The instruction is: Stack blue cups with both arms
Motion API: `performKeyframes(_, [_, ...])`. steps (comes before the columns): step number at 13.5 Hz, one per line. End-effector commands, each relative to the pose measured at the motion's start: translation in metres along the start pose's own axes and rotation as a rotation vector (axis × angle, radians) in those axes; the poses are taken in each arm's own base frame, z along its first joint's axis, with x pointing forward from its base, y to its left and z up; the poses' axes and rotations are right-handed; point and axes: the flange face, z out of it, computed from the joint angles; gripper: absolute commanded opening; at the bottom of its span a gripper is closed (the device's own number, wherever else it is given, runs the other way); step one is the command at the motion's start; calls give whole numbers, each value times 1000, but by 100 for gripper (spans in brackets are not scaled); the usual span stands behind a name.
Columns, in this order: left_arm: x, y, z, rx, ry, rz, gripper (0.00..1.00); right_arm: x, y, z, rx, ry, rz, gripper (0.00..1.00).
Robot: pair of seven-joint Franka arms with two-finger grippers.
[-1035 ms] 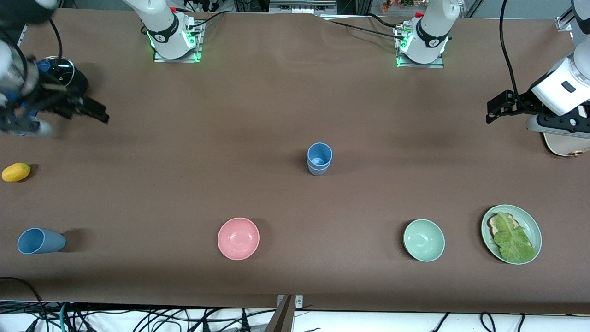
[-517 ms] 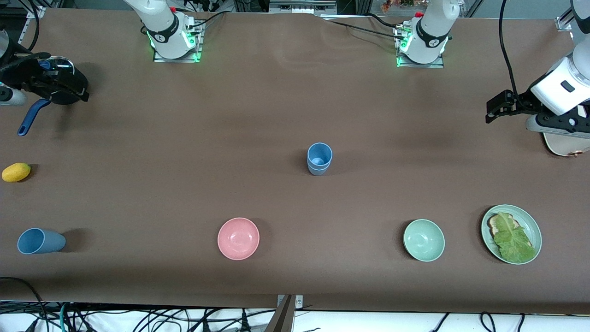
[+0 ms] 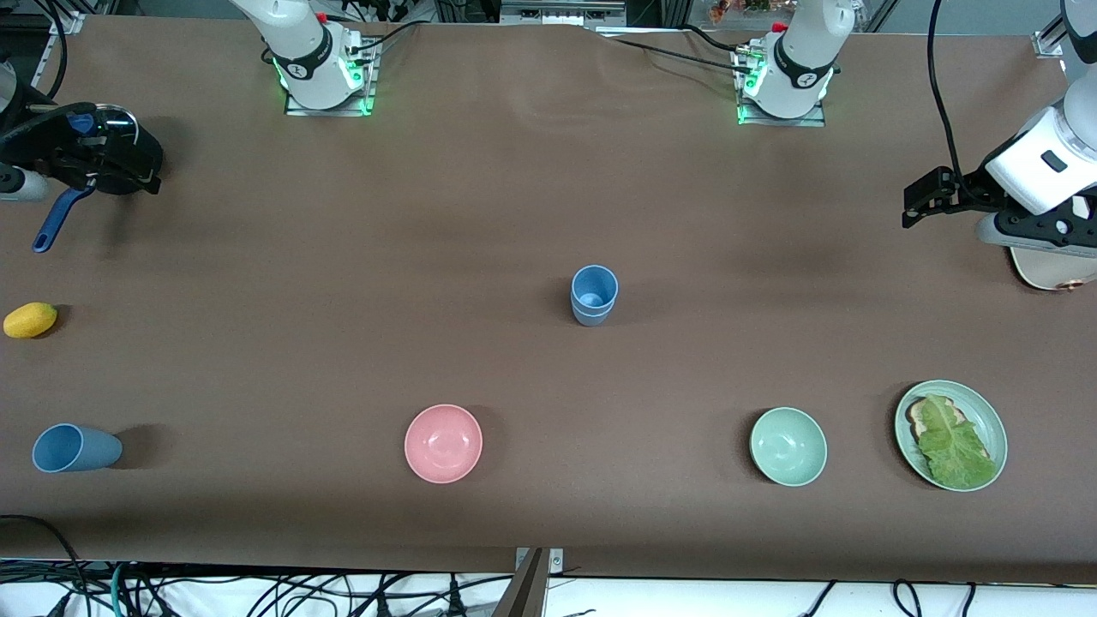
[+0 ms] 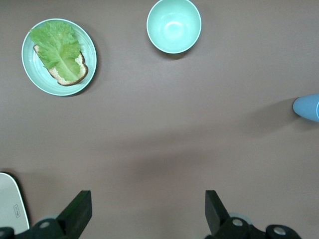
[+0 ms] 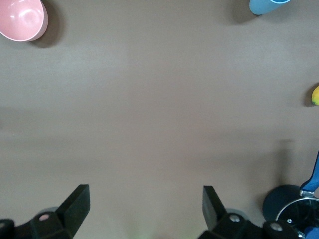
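Note:
Two blue cups (image 3: 593, 296) stand nested upright at the middle of the table; their edge also shows in the left wrist view (image 4: 307, 107). A third blue cup (image 3: 75, 448) lies on its side near the front camera at the right arm's end; it also shows in the right wrist view (image 5: 269, 6). My right gripper (image 3: 64, 158) is open and empty, held high over the table beside a black pan; its fingers (image 5: 75, 204) stand wide apart. My left gripper (image 3: 924, 199) is open and empty over the left arm's end; its fingers (image 4: 79, 211) frame bare table.
A black pan with a blue handle (image 3: 51, 224) and a yellow fruit (image 3: 30, 320) sit at the right arm's end. A pink bowl (image 3: 443, 443), a green bowl (image 3: 788, 446) and a green plate (image 3: 994, 424) with lettuce on toast lie nearer the front camera. A white board (image 3: 1050, 270) lies under the left arm.
My right gripper has swung away from the front camera toward the table's corner, uncovering the pan's blue handle, then nearly stopped. The left arm and the cups have not moved.

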Motion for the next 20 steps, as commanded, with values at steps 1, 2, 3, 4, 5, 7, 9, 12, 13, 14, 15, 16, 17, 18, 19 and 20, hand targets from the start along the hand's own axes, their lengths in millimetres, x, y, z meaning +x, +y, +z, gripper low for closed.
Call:
performKeyframes(1, [3, -7, -6, -29, 3, 5, 100, 4, 2, -2, -23, 12, -23, 100])
performKeyframes(2, [4, -9, -16, -19, 22, 4, 100, 6, 1, -2, -25, 19, -28, 100])
performKeyframes(3, [5, -11, -13, -19, 16, 1, 100, 6, 0, -1, -25, 19, -31, 100])
performKeyframes(4, [6, -12, -11, -24, 10, -2, 100, 7, -2, -1, -27, 21, -36, 100])
performKeyframes(5, [8, -10, -12, -25, 15, 0, 100, 9, -2, -3, -25, 24, -39, 100])
performKeyframes(7, [14, -8, -12, -26, 18, 4, 100, 10, -2, -2, -25, 22, -50, 100])
performKeyframes(9, [14, -4, -12, -25, 18, 4, 100, 10, 2, -2, -26, 20, -45, 100])
performKeyframes(12, [14, 7, -15, -21, 22, 20, 100, 10, -2, -1, -27, 19, -54, 100])
performKeyframes(13, [14, 6, -15, -21, 22, 20, 100, 10, -1, -2, -27, 20, -54, 100])
performKeyframes(14, [15, 5, -14, -18, 20, 24, 100, 11, 2, -1, -27, 22, -51, 100])
performKeyframes(15, [15, 3, -14, -17, 21, 23, 100, 13, 0, 1, -28, 20, -54, 100])
performKeyframes(16, [15, 3, -14, -15, 21, 24, 100, 14, -3, 1, -28, 22, -61, 100])
performKeyframes(17, [15, 5, -14, -14, 21, 28, 100, 17, -1, 7, -26, 10, -56, 100])
performKeyframes(18, [15, 5, -15, -13, 24, 28, 100, 18, -2, 6, -26, 11, -58, 100])
performKeyframes(19, [16, 5, -14, -13, 26, 28, 100, 18, -1, 7, -24, 10, -54, 100])
performKeyframes(20, [16, 5, -14, -13, 26, 28, 100, 19, 1, 9, -21, 7, -51, 100])
